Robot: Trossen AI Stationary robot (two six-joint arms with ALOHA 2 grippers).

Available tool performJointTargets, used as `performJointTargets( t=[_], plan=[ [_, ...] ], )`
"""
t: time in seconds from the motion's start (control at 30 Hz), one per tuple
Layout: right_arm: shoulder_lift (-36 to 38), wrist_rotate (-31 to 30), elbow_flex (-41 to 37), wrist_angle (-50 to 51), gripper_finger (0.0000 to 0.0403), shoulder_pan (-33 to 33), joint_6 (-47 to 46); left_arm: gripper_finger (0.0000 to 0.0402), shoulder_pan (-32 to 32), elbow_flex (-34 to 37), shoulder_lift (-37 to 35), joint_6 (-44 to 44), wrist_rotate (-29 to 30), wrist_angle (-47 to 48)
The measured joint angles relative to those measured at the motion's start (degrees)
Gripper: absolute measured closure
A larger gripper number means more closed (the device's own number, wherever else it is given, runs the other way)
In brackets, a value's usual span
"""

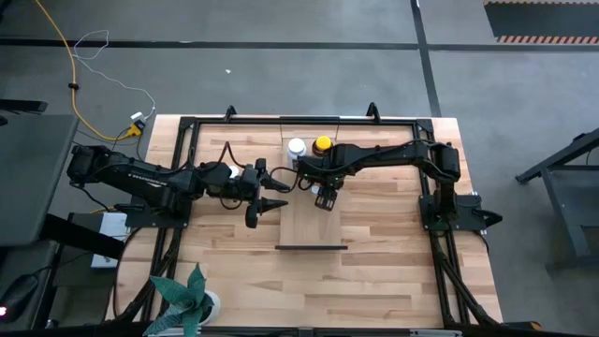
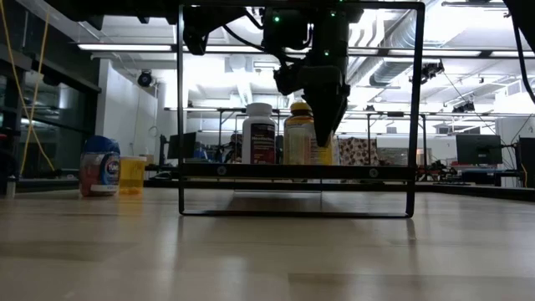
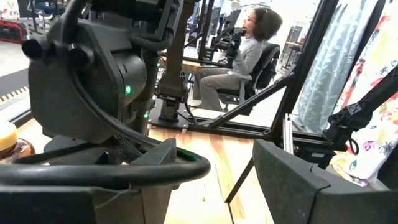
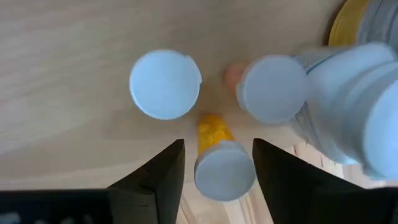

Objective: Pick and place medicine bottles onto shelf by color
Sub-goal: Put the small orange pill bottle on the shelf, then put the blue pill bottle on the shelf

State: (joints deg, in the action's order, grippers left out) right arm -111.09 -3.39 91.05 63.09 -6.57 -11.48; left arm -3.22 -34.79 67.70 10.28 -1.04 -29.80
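Right wrist view: three white caps (image 4: pixel 165 84)

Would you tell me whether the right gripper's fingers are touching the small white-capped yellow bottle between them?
Apart: the right wrist view shows wood on both sides between the fingers and the small yellow bottle.

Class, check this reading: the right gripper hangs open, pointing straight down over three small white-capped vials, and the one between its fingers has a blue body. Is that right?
Not quite. The vial between the right gripper's open fingers has a yellow-orange body, not blue, as the right wrist view shows. The rest holds: three small white-capped vials lie below it, the others being one and another.
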Motion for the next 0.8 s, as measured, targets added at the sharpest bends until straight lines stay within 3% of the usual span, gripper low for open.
performJointTargets(
  t=[0.2,0.37,0.5,0.67,0.8],
  plan=[
    [0.0,-0.2,3.9,1.6,0.0193,-0.2,2.4,0.0199,0.0,0.0,0.0,0.0,0.0,0.0],
    [0.3,-0.2,7.7,6.6,0.0190,-0.2,4.5,0.0199,0.0,0.0,0.0,-0.3,0.0,0.5],
    [3.8,-0.7,6.4,6.6,0.0191,0.0,6.9,0.0198,0.0,-0.1,0.0,-1.5,0.0,1.6],
    [14.1,-2.9,-4.5,2.3,0.0191,1.3,5.6,0.0197,0.0,-0.1,-0.3,-2.3,0.0,3.3],
    [27.6,-2.8,-20.3,-10.9,0.0192,3.3,2.1,0.0197,0.0,-0.1,-1.1,-2.6,0.0,3.4]
  ],
)
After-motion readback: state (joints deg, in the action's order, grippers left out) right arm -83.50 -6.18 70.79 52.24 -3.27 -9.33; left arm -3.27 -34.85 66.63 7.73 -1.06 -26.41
